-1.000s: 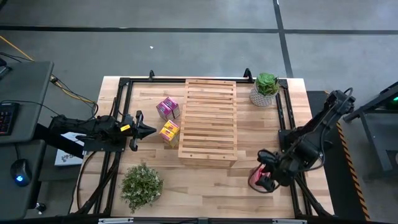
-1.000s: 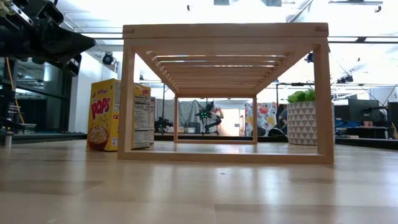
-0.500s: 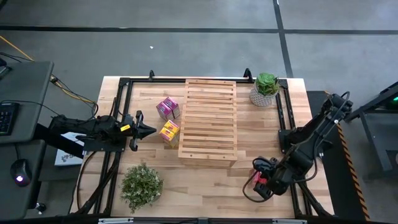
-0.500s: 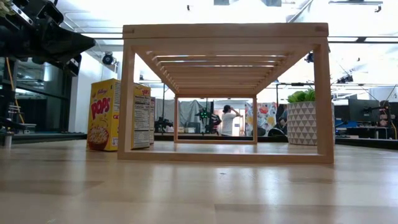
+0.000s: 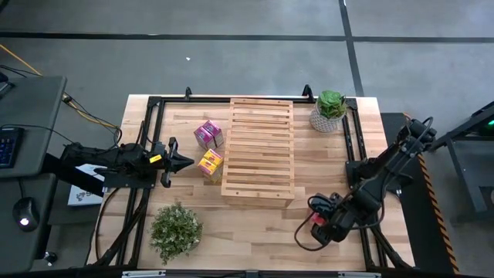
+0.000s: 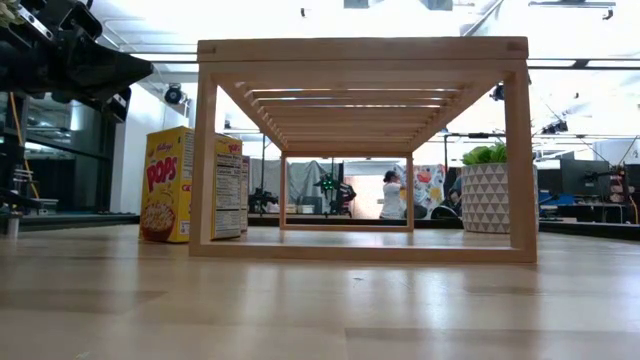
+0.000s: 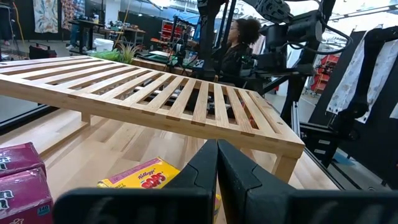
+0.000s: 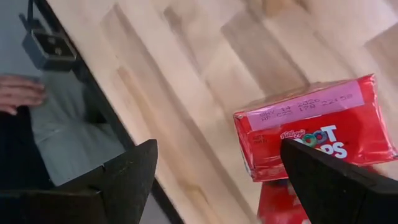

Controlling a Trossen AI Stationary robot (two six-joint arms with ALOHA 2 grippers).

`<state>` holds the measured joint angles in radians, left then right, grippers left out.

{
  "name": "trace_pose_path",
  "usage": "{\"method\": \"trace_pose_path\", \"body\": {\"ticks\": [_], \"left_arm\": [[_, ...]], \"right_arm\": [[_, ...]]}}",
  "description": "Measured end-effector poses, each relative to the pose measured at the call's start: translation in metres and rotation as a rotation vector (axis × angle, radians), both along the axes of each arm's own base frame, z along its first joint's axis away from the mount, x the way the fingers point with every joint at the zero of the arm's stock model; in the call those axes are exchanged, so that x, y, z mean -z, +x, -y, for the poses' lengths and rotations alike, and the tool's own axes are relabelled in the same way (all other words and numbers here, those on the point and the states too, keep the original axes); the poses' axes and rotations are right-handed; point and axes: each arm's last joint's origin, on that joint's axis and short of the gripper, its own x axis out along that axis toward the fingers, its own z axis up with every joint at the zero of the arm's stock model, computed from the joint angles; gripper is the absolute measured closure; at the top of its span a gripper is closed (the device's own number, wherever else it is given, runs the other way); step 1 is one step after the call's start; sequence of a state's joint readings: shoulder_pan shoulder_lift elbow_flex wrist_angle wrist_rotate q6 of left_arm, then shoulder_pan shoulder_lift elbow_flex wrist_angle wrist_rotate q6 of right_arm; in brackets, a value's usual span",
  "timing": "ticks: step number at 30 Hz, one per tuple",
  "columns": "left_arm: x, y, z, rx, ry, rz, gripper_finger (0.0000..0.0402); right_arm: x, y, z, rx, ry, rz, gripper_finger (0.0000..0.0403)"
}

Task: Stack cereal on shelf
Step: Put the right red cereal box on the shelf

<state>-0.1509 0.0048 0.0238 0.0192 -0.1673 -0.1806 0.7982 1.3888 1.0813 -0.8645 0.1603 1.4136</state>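
Note:
A red cereal box [image 8: 314, 127] stands upright on the table near its front right; in the high view only a bit of that red box [image 5: 316, 221] shows under my right gripper [image 5: 312, 229]. That gripper [image 8: 217, 149] hangs open above it and slants down, one finger in front of the box's corner. A yellow cereal box [image 5: 210, 162] and a pink one [image 5: 208, 133] stand on the table, left of the slatted shelf [image 5: 258, 147]. My left gripper [image 5: 182, 162] waits shut and level beside the yellow box [image 7: 146, 177].
A potted plant [image 5: 329, 110] stands at the far right corner and a leafy bush [image 5: 175, 230] at the near left. A person's hand [image 8: 18, 93] shows past the table edge near my right gripper. Bare tabletop lies in front of the shelf [image 6: 365, 150].
My right gripper has sunk and moved toward the table's left and near edge, over the red box, staying open. The box has not moved.

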Motion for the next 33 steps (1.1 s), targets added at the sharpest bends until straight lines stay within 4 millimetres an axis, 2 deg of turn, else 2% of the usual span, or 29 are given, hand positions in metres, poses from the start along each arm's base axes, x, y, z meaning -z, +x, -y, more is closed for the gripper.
{"method": "trace_pose_path", "body": {"ticks": [9, 17, 25, 28, 33], "left_arm": [[0.000, 0.000, 0.000, 0.000, 0.000, 0.000, 0.0398], [0.000, 0.000, 0.000, 0.000, 0.000, 0.000, 0.0398], [0.000, 0.000, 0.000, 0.000, 0.000, 0.000, 0.0398], [0.000, 0.000, 0.000, 0.000, 0.000, 0.000, 0.0398], [0.000, 0.000, 0.000, 0.000, 0.000, 0.000, 0.0398]], "right_arm": [[0.000, 0.008, 0.010, 0.020, -0.079, 0.050, 0.0066], [-0.003, 0.007, 0.011, -0.022, -0.052, 0.026, 0.0066], [-0.043, 0.008, 0.010, -0.041, -0.029, 0.042, 0.0066], [-0.058, 0.004, 0.012, 0.017, -0.009, -0.001, 0.0066], [-0.066, -0.010, 0.013, 0.149, -0.002, -0.102, 0.0066]]}}
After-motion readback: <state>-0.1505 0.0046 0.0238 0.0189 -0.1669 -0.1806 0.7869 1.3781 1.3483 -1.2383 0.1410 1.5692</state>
